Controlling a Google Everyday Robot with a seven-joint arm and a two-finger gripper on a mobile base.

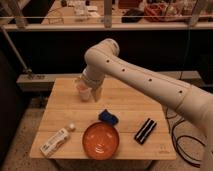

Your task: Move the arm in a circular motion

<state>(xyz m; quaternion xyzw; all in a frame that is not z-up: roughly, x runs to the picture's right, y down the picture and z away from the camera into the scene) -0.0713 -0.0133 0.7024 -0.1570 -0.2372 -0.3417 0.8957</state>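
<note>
Cream-white robot arm point(145, 80), one of thick smooth tubular segments with rounded joints, enters the camera view from the right edge. It rises leftward to a bent elbow above the far part of the table, then drops a short way down. A row of small dark dots runs along its long segment.

Its single tapered gripper point(89, 94) points downward over the far left part of the light wooden slatted table point(131, 103), close above the boards. It is open, and nothing can be seen held in it.

A small pale cup stands on the table under the gripper, and four things lie nearer the camera:
- One round orange bowl point(101, 140) sits at the near edge, about the middle.
- One small blue crumpled object point(108, 118) lies just beyond the bowl.
- One black oblong block with two pale stripes down its length point(145, 131) lies to the right of the bowl, set at a slant.
- One white oblong bottle point(55, 141) lies flat to the left of the bowl. It has dark marks on it that are too small to read. Its small white round cap is at the far end.

On the floor to the right, dark cables point(178, 142) loop beside the table.
</note>
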